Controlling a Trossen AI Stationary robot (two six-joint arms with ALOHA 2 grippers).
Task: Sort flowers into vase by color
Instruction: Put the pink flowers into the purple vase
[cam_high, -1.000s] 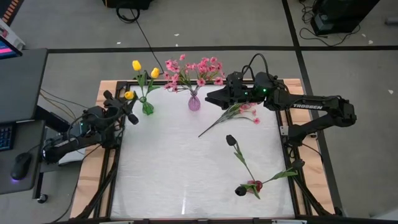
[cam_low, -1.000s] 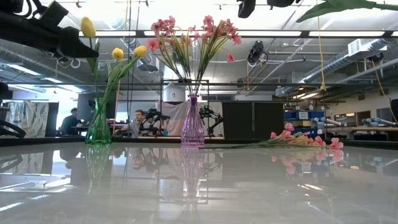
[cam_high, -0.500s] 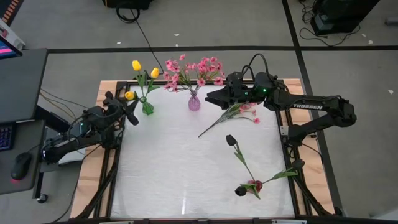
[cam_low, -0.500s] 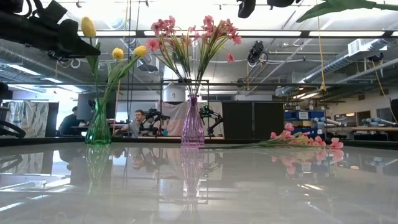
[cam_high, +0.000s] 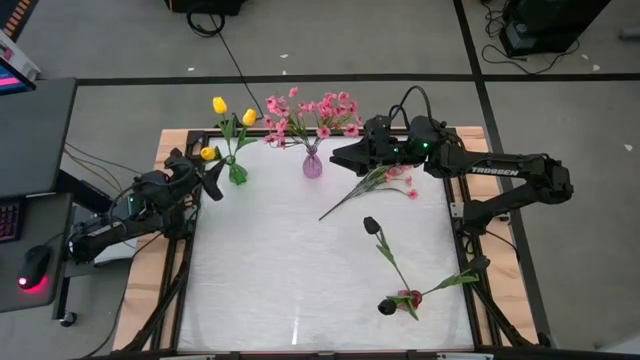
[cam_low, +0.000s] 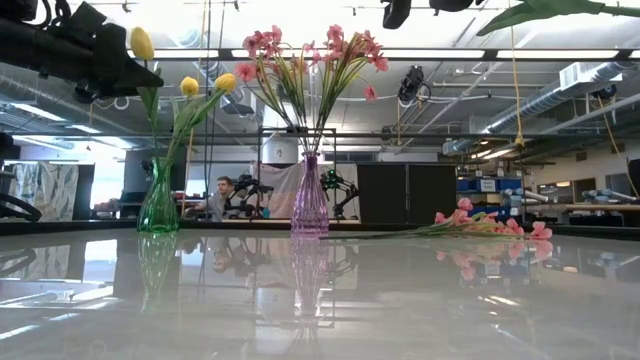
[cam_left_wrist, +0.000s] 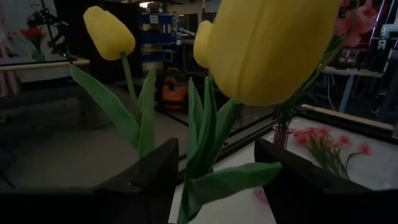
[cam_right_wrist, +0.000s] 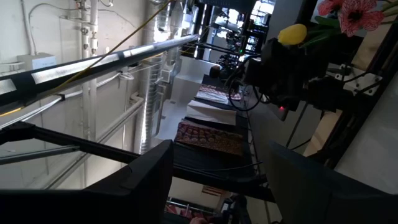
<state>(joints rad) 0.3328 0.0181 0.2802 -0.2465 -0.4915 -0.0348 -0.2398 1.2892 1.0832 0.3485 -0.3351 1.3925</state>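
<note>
left pincer (cam_high: 208, 172) open around upright yellow tulip (cam_high: 207, 153)

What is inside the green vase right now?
The green vase holds three yellow tulips on green stems, the nearest between the left gripper's open fingers. How deep the stems sit cannot be seen.

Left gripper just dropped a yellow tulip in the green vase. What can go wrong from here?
1. The left gripper fingers sit either side of the yellow tulip; backing out could snag a leaf and tip the green vase.
2. The right gripper hangs open above the pink spray, close to the purple vase.
</note>
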